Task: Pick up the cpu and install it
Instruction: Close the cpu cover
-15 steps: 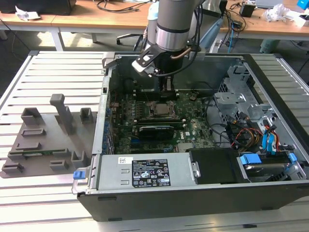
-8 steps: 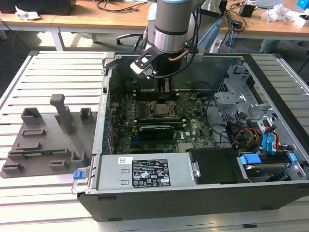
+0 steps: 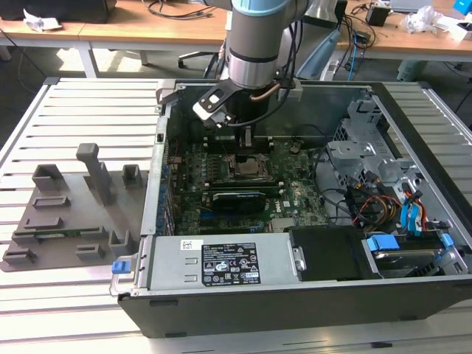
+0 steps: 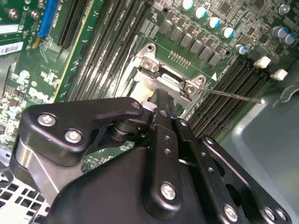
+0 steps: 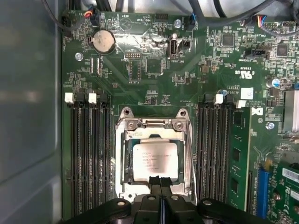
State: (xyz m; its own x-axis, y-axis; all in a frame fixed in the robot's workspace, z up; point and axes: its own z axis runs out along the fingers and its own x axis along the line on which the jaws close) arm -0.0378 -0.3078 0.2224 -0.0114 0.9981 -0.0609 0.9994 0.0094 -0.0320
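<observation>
On a slatted table [image 3: 74, 110] lies an open case [image 3: 295, 313], with the arm [image 3: 258, 44] reaching down into it.
The motherboard [image 5: 154, 70] lies flat inside the case, and its socket [image 5: 122, 154] sits between banks of memory slots [image 5: 88, 154]. The cpu [image 5: 155, 158] lies flat in the socket, silvery top up. The gripper [image 5: 160, 179] hangs at the cpu's edge, fingers clenched together with nothing between them. I cannot tell whether they touch the cpu.

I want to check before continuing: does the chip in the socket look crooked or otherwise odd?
Nothing stands out. The silvery-grey square cpu lies straight inside the metal socket frame, with the black hand shut at its edge.
</observation>
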